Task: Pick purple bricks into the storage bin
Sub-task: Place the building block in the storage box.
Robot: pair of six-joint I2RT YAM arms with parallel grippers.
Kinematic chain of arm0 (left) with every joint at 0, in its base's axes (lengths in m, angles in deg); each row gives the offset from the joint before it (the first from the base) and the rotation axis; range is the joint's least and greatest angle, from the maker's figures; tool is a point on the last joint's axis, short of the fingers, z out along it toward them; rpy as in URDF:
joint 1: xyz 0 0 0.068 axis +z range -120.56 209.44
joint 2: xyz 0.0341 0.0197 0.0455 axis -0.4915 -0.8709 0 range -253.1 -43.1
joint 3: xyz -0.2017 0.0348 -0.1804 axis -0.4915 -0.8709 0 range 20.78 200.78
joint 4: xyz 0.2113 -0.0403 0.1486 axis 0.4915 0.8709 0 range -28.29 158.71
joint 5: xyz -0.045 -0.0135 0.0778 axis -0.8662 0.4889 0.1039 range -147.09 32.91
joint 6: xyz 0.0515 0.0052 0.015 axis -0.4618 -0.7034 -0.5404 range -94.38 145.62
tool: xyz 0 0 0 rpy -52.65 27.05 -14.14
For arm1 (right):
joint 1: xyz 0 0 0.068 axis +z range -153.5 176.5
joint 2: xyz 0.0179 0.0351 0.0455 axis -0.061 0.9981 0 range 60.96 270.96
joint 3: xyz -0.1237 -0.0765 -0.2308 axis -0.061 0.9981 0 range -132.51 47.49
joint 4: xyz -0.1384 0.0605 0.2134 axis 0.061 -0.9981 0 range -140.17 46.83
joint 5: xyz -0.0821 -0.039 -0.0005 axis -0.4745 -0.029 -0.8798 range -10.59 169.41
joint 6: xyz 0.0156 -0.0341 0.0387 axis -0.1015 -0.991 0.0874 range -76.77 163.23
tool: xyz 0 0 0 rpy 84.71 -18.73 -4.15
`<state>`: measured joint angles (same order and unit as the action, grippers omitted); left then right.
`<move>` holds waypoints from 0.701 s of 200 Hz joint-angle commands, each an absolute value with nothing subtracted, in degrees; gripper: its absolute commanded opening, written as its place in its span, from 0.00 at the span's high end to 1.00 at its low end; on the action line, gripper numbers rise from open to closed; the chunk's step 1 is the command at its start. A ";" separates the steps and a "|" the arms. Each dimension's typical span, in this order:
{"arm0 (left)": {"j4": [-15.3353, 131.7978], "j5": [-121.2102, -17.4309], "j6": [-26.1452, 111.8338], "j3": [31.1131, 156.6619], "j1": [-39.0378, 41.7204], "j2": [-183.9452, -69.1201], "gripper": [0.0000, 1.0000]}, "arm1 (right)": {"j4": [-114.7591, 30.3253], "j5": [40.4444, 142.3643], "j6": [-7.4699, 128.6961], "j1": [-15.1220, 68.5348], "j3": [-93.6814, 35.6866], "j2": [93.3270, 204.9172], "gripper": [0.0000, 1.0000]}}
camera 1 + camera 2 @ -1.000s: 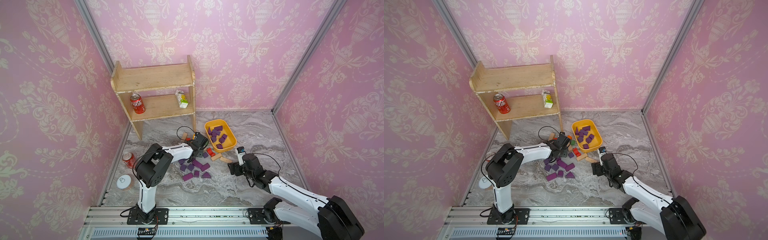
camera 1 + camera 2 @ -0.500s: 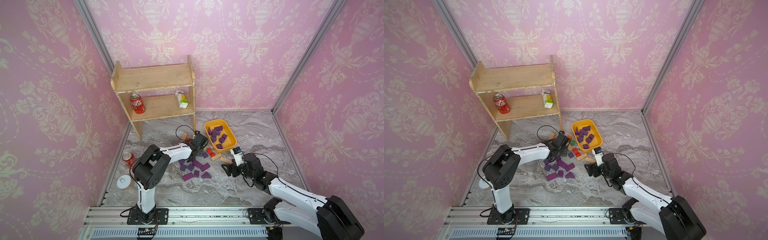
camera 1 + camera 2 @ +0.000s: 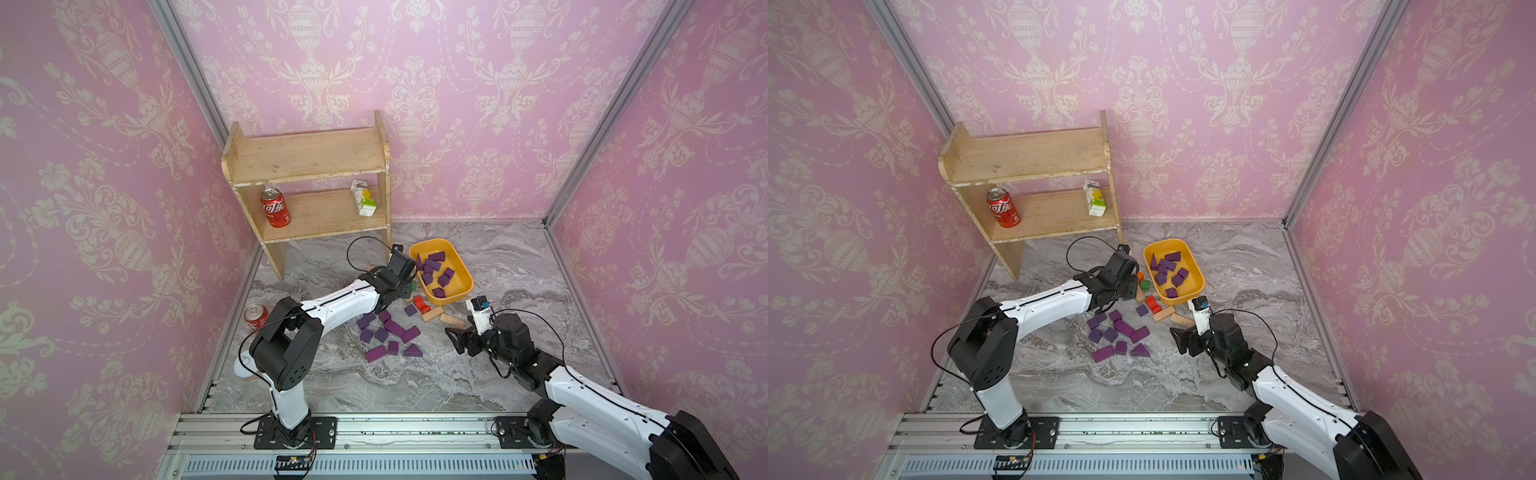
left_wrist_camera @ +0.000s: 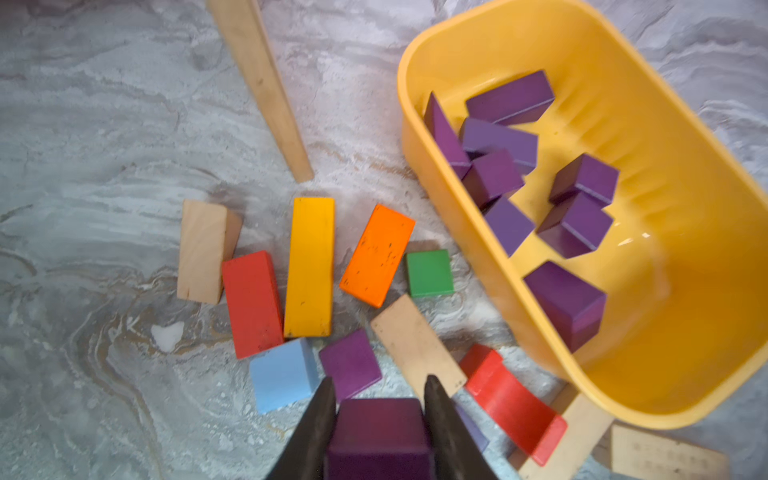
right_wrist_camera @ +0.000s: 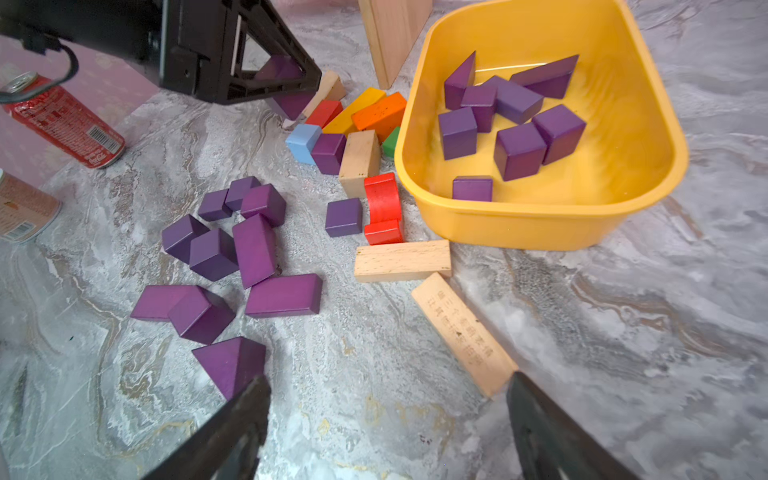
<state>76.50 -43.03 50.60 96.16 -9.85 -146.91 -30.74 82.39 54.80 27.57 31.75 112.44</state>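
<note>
Both top views: purple bricks (image 3: 394, 328) are scattered near the storage bin (image 3: 459, 293), others lying inside.
Left wrist: one purple brick (image 4: 380, 436) is clamped by the left gripper (image 4: 380, 386).
Right wrist: the right gripper (image 5: 387, 378) is spread wide above the floor (image 5: 374, 440).

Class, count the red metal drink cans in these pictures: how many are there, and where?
2. One red metal drink can stands on the wooden shelf's lower tier; the other sits on the marble floor beside the left arm's elbow. The arms may hide more.
</note>
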 commanded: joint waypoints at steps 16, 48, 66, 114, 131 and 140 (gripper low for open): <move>76.80 -45.10 46.55 107.49 -12.09 -154.23 0.79 | -34.24 75.06 54.22 27.77 31.97 111.27 0.09; 78.06 -48.73 45.71 116.30 -13.43 -160.64 0.78 | -34.99 71.23 54.92 27.79 32.85 109.73 0.06; 78.16 -50.08 45.97 118.78 -14.42 -163.08 0.78 | -34.90 69.99 54.93 27.71 33.58 108.32 0.05; 77.94 -51.88 47.63 118.80 -15.34 -165.61 0.77 | -34.29 69.29 54.78 27.62 34.00 108.54 0.03; 77.86 -52.65 48.10 118.21 -15.49 -166.07 0.77 | -34.13 69.02 54.84 27.57 33.87 109.33 0.02; 78.04 -52.80 48.25 118.21 -15.48 -166.30 0.77 | -34.03 68.95 54.91 27.68 33.80 109.60 0.02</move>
<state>76.91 -50.87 47.56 117.82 -15.33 -165.23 -34.02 70.43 55.00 27.55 33.23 108.75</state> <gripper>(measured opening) 0.329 0.973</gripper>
